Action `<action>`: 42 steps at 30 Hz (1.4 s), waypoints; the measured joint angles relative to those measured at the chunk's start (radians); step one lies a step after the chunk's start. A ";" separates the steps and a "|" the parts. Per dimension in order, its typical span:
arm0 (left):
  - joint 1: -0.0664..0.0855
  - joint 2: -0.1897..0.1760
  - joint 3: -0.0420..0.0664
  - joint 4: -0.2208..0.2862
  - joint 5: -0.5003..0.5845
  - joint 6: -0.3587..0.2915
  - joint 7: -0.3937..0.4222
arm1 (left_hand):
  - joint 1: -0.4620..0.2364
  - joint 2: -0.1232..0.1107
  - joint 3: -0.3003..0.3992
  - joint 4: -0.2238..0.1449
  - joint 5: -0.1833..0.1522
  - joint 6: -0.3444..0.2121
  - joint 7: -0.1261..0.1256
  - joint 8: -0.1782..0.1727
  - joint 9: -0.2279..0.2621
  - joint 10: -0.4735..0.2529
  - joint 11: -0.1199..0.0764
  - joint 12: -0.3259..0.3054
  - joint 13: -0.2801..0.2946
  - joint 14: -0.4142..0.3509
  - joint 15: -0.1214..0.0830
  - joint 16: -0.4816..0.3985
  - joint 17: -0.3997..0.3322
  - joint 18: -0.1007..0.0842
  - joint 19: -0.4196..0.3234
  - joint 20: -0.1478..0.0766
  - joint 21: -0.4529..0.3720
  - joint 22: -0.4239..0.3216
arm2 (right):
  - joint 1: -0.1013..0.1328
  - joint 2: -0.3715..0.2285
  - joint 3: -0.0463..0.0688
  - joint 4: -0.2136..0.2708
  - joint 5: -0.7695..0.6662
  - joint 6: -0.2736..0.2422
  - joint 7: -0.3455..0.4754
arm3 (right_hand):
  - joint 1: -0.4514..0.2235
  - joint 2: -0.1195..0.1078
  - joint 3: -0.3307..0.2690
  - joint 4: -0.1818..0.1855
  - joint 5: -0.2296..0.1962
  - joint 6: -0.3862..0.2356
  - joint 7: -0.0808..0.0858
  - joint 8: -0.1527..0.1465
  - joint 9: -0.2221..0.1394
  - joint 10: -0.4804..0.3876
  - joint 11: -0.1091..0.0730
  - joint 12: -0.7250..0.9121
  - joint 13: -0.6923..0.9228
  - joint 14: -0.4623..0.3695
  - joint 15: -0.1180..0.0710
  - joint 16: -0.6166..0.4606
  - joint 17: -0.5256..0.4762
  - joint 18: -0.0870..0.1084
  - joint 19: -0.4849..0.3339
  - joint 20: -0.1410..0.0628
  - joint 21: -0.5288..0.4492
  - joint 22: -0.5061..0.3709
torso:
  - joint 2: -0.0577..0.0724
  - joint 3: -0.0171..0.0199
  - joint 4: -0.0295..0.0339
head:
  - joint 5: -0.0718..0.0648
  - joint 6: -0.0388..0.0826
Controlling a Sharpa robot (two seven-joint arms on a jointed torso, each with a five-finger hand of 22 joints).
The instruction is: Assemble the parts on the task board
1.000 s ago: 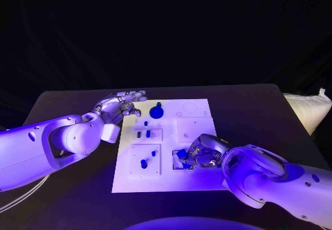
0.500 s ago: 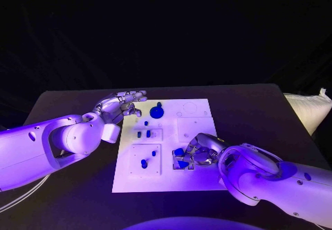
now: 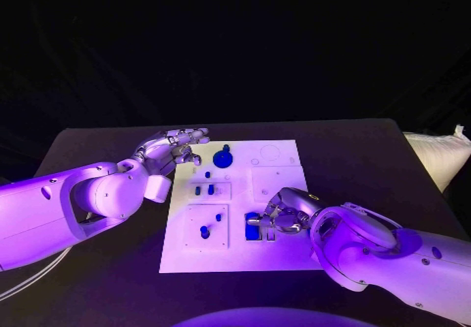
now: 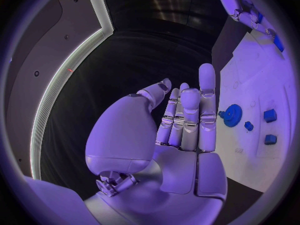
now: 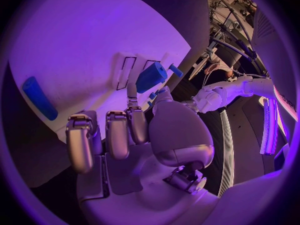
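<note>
Black table (image 3: 363, 153) under everything, with a pale cushion-like bundle (image 3: 437, 158) off its far right edge, well away from both hands. White task board (image 3: 280, 255) flat in the middle of the table, lying between the two hands: left hand at its far left corner, right hand over its near right part. Left hand (image 3: 175, 146) raised just beside the board's far left edge, fingers (image 4: 207, 92) straight and close together, gripping nothing, palm empty. Right hand (image 3: 284, 212) held over the board, fingers (image 5: 139, 125) curled down, fingertips at a blue block part (image 5: 152, 77); hard to tell from the wrist view whether pinched or merely touched. In the head view, a blue part (image 3: 252, 227) in a recessed slot just beside the right hand's fingertips, on their left. Round blue gear-like part (image 3: 222, 159) on the board just right of the left hand, not touching it. Two small blue parts (image 3: 202, 191) in a raised square near the board's middle, between the hands. Two more small blue parts (image 3: 204, 232) in the near left square, across the board from the right hand. Long blue strip (image 5: 39, 99) lying on the board beside the right hand's curled fingers, seen in the right wrist view.
</note>
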 measured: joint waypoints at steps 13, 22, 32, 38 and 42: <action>0.000 -0.002 0.000 0.000 0.000 0.002 -0.001 | 0.000 0.000 0.000 0.000 0.000 0.000 0.000 0.000 0.000 0.000 0.000 0.000 0.000 0.000 0.000 0.000 0.000 0.000 0.000 0.000 0.000 0.000 | -0.004 -0.024 0.004 0.032 -0.026 -0.010 0.006 | 0.195 -0.027 0.018 -0.114 0.015 -0.004 -0.004 0.014 0.033 0.000 0.000 -0.002 0.006 0.000 0.001 0.000 0.000 0.000 0.000 -0.007 0.000 0.001 | 0.000 0.0009 0.0000 | 0.001 0.000; 0.000 -0.001 0.000 0.000 -0.001 0.003 -0.002 | 0.000 0.000 -0.004 -0.004 0.000 0.000 0.000 0.004 0.000 -0.004 -0.004 0.004 0.000 -0.004 0.004 0.000 -0.004 0.000 0.000 0.000 0.000 -0.001 | -0.004 -0.014 0.006 0.026 -0.064 -0.013 0.013 | 0.234 -0.025 0.036 -0.145 -0.017 0.006 -0.014 0.041 0.053 -0.006 -0.002 0.004 0.014 0.005 -0.003 0.000 0.000 0.000 0.000 -0.007 0.000 0.001 | 0.000 -0.0001 -0.0005 | 0.001 0.000; 0.000 -0.001 0.000 0.000 -0.001 0.004 -0.002 | 0.000 0.000 -0.004 -0.004 0.000 0.000 0.000 0.004 0.000 -0.004 -0.004 0.004 0.000 -0.004 0.004 0.000 -0.004 0.000 0.000 0.000 0.000 -0.001 | -0.003 0.003 0.005 0.009 -0.105 -0.008 0.016 | 0.234 -0.025 0.052 -0.162 -0.018 0.014 -0.022 0.056 0.065 -0.010 -0.005 0.022 0.014 0.006 -0.005 0.000 0.001 0.000 0.000 -0.015 0.000 0.000 | 0.000 0.0001 0.0007 | -0.001 -0.003; 0.000 -0.001 0.000 -0.001 -0.001 0.004 -0.003 | 0.000 0.000 -0.004 -0.004 0.000 0.000 0.000 0.004 0.000 -0.004 -0.004 0.004 0.000 -0.004 0.003 0.000 -0.004 0.000 0.000 0.000 0.000 -0.001 | -0.001 0.004 0.006 0.009 -0.128 -0.002 0.020 | 0.247 -0.028 0.059 -0.177 -0.013 0.014 -0.022 0.060 0.069 -0.017 -0.005 0.031 0.014 0.006 -0.012 0.000 0.000 0.000 0.000 -0.015 0.000 0.000 | 0.000 -0.0001 0.0001 | -0.001 -0.006; 0.000 -0.001 0.000 -0.001 -0.001 0.004 -0.003 | 0.000 0.000 -0.004 -0.004 0.000 0.000 0.000 0.004 0.000 -0.004 -0.004 0.004 0.000 -0.004 0.004 0.000 -0.004 0.000 0.000 0.000 0.000 -0.001 | -0.001 0.005 0.006 0.011 -0.138 -0.001 0.021 | 0.251 -0.027 0.060 -0.178 -0.013 0.014 -0.022 0.061 0.072 -0.017 -0.005 0.033 0.014 0.006 -0.012 0.000 0.000 0.000 0.000 -0.015 0.000 0.000 | 0.000 0.0001 -0.0002 | 0.000 -0.006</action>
